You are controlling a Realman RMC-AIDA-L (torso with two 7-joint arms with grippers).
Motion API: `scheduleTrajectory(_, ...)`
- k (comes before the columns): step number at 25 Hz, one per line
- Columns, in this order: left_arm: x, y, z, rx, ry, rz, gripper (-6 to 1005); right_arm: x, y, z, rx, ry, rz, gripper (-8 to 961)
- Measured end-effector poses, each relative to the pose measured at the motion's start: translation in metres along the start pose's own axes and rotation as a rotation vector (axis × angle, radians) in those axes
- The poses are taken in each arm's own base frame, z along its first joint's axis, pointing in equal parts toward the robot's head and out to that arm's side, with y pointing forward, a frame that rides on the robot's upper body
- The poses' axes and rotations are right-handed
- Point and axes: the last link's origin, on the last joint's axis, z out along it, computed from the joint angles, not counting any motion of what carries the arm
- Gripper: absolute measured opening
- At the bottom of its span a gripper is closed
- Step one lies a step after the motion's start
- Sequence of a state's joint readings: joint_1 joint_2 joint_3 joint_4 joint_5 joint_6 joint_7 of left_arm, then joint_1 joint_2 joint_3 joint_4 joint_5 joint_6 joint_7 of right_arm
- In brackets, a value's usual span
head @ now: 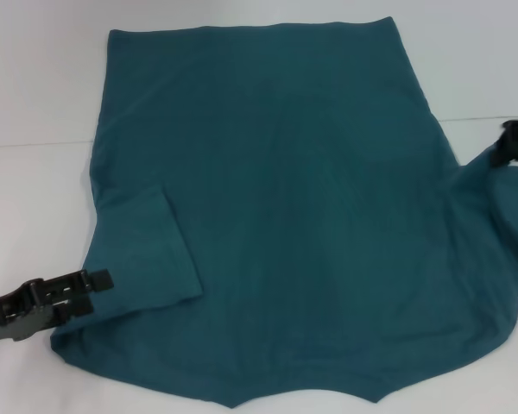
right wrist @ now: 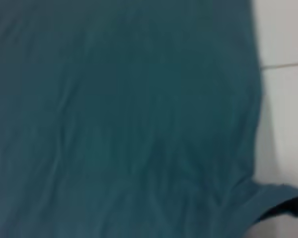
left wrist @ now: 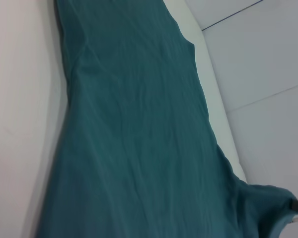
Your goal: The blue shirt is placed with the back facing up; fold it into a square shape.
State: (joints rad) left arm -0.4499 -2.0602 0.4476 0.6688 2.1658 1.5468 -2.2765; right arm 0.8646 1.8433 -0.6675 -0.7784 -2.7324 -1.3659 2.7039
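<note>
Teal blue shirt [head: 285,216], hem far end

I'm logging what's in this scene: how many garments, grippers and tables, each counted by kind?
Garments: 1, the blue shirt
Grippers: 2, the left gripper and the right gripper, each at a sleeve
Tables: 1, the white table
Total: 4

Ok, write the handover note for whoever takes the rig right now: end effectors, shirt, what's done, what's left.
Left end effector: low at the shirt's near left edge, beside the left sleeve, which is already folded in over the body; grip unclear.
Right end effector: at the tip of the right sleeve, which is raised and not yet folded in; grip unclear.
Shirt: flat on the white table, collar end nearest the robot.
Done: left sleeve fold.
Left: right sleeve fold, then fold the body into a square.
</note>
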Motion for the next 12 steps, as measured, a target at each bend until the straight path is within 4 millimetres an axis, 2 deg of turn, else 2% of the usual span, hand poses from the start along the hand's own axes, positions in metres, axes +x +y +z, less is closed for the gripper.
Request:
scheduleTrajectory(1, 0.000, 0.000, 0.000, 0.001, 0.000, 0.000, 785, 0.001, 0.010, 0.005, 0.016, 0.043, -0.053, 3)
scheduleTrajectory(8, 0.000, 0.000, 0.000, 0.002, 0.001, -0.001, 784, 0.000, 0.018, 0.009, 0.048, 0.074, -0.089, 3)
scheduleTrajectory(12, 0.000, -0.001, -0.001, 0.004, 0.009, -0.006, 784, 0.007, 0.024, 0.015, 0.029, 0.101, -0.090, 3)
